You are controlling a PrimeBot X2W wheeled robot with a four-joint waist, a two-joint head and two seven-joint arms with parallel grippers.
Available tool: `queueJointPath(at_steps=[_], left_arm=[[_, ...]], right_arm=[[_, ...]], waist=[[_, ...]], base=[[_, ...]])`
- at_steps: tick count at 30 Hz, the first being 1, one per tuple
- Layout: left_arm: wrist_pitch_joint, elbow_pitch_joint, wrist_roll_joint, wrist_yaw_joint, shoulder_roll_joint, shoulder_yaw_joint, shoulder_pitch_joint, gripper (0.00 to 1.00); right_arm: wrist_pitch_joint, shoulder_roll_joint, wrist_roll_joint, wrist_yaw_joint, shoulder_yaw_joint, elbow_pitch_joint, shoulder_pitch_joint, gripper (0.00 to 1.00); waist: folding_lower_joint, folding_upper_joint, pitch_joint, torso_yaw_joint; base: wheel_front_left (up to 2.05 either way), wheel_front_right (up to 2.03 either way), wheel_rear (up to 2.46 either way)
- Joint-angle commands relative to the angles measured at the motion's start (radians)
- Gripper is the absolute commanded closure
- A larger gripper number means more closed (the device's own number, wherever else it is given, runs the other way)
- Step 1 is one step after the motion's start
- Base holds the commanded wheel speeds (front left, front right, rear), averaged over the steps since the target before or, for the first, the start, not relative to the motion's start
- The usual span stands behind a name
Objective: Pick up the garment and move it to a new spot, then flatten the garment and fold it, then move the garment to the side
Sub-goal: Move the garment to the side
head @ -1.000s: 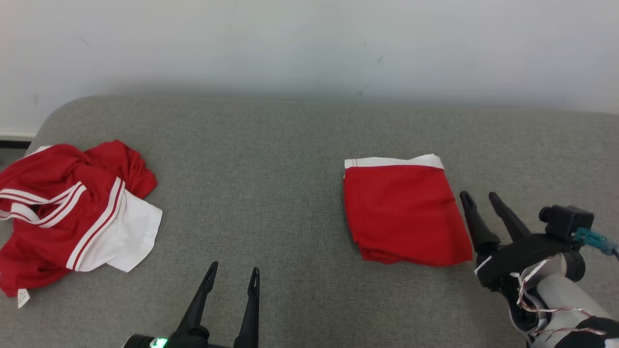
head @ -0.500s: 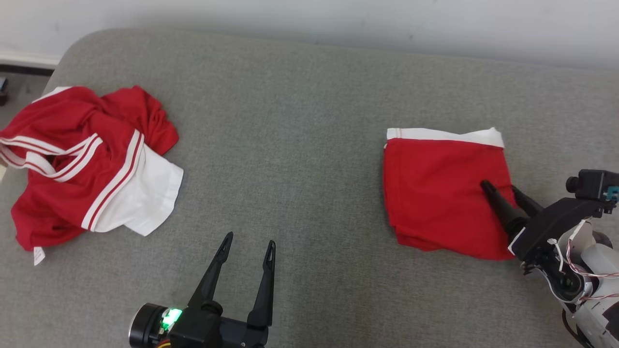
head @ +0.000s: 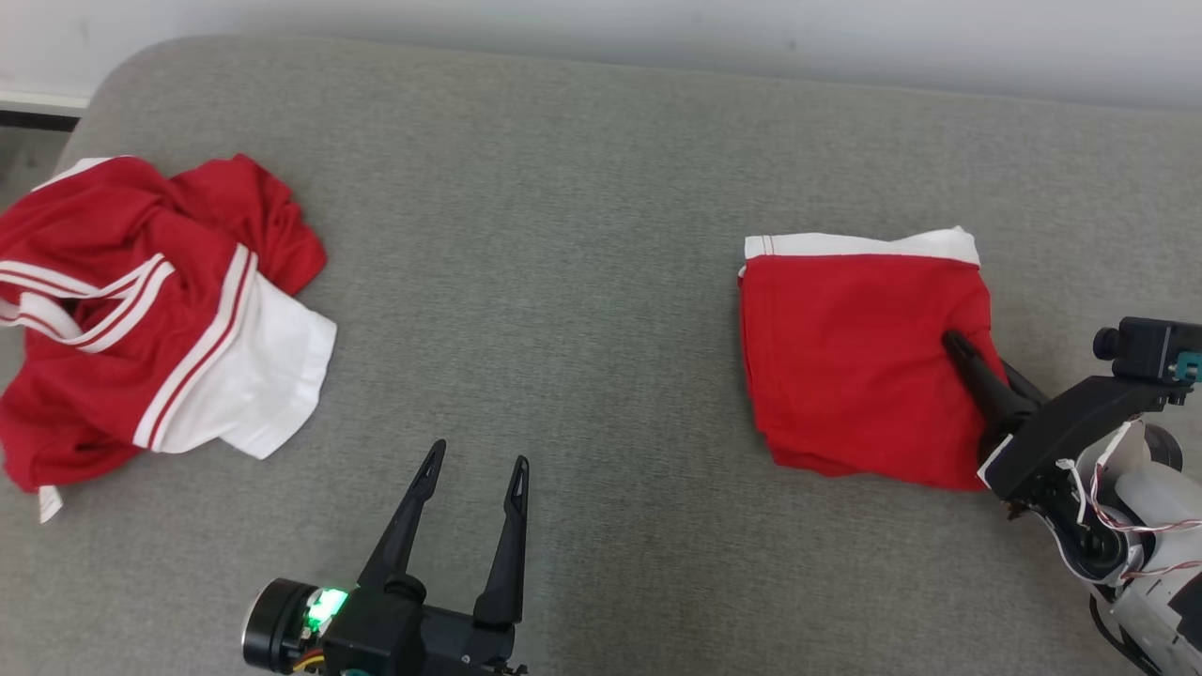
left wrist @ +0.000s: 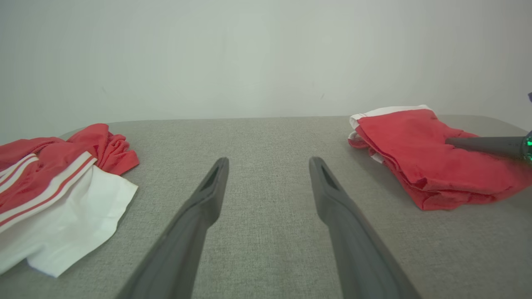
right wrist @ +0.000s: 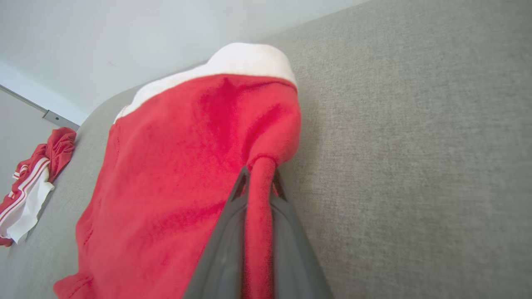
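A grey, cloth-covered table [head: 563, 235] stands against a pale wall [head: 657, 28]. On the robot's right side of it lies the folded red garment [head: 850, 361], a neat near-square with a white band along its far edge.

The right arm reaches in from the lower right of the head view, its dark fingers slanting up and to the left. The right claw [head: 972, 352] is at the garment's right edge: one finger lies on top of the red cloth, and the other is partly hidden beneath the edge. In the right wrist view the right claw [right wrist: 259, 172] is pressed together on a ridge of red fabric, which runs up between the two fingers. The cloth around the pinch is gathered, and that corner of the garment [right wrist: 178, 166] bulges towards the claw.

The left claw [head: 479, 455] rests low at the bottom centre of the head view, fingers pointing away from the robot. In the left wrist view the left claw [left wrist: 269, 162] is spread wide, with bare grey cloth between its fingers and nothing held.

Far to the left, well apart from both claws, a crumpled red and white garment [head: 122, 310] with striped trim lies in a heap near the table's rounded corner.
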Motion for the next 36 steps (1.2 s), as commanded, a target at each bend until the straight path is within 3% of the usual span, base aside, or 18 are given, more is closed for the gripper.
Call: queueJointPath(at_steps=[1, 8, 23, 36], left_arm=[[-0.002, -0.003, 0.009, -0.003, -0.001, 0.003, -0.015, 0.0], [-0.002, -0.015, 0.037, -0.024, 0.004, 0.025, -0.034, 0.0], [-0.002, -0.013, 0.092, -0.058, 0.07, 0.036, -0.09, 0.0], [-0.002, -0.043, 0.13, -0.096, 0.139, -0.036, -0.233, 0.0]], right_arm=[[-0.015, -0.011, 0.006, -0.002, 0.008, -0.001, -0.014, 1.0], [-0.083, -0.02, 0.014, -0.002, 0.062, 0.0, -0.06, 1.0], [-0.16, -0.004, 0.031, -0.002, 0.132, 0.026, -0.105, 1.0], [-0.164, -0.064, -0.134, -0.002, 0.1, 0.139, -0.287, 1.0]], waist=[[-0.0001, -0.0002, 0.011, -0.024], [-0.0001, -0.0002, 0.046, -0.126], [-0.0001, -0.0002, 0.126, -0.391], [-0.0001, -0.0002, 0.258, -0.404]], base=[[0.0, 0.0, 0.0], [0.0, 0.0, 0.0], [0.0, 0.0, 0.0], [0.0, 0.0, 0.0]])
